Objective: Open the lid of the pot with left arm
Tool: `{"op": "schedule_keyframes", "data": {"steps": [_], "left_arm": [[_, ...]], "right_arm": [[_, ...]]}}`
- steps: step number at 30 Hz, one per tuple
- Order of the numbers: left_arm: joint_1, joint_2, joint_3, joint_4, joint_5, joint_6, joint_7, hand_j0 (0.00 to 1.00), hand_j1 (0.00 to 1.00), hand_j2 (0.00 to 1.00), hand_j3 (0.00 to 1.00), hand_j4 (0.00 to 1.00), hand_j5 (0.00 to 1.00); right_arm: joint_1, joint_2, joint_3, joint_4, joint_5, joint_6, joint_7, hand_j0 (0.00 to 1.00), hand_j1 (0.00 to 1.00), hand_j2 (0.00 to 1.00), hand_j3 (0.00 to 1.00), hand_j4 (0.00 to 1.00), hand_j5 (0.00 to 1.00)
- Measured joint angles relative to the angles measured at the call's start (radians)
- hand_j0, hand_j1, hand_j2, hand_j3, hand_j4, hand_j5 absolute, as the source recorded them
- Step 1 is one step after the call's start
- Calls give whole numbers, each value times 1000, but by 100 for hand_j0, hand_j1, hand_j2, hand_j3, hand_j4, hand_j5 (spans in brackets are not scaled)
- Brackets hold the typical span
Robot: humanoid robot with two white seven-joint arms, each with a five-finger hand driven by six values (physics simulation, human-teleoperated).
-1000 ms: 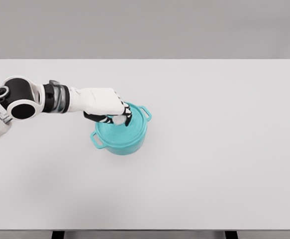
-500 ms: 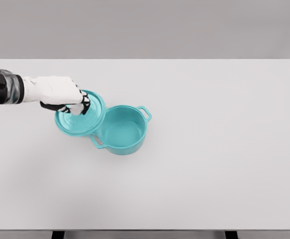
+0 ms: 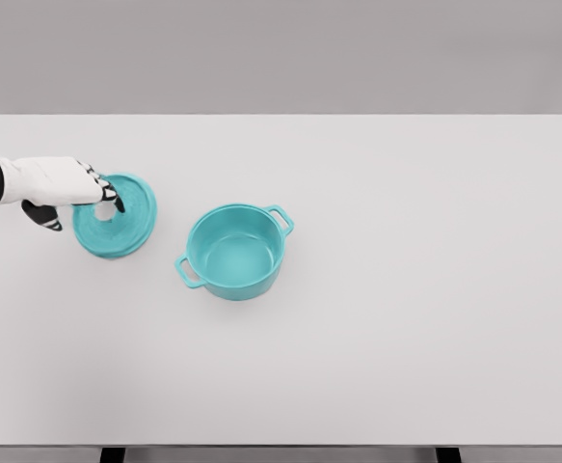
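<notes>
Lid off the pot, lying on the table with the left hand at its knob.

The teal lid lies flat on the white table, well to the left of the open teal pot and clear of it. The left hand reaches in from the left edge, its fingers open at the pale knob at the lid's middle. The pot stands upright and empty, one handle at its upper right, the other at its lower left.
</notes>
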Motion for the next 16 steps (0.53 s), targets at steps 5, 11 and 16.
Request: {"op": "schedule_keyframes", "data": {"steps": [5,11,16], "left_arm": [[0,-2,0,12,0,2,0,100,100,100,100,100,100],[2,23,13,111,22,2,0,100,100,100,100,100,100],[2,16,36,262,84,-1,0,100,100,100,100,100,100]], "right_arm": [[0,0,0,0,0,0,0,100,100,100,100,100,100],[0,0,0,0,0,0,0,100,100,100,100,100,100],[0,0,0,0,0,0,0,100,100,100,100,100,100]]}}
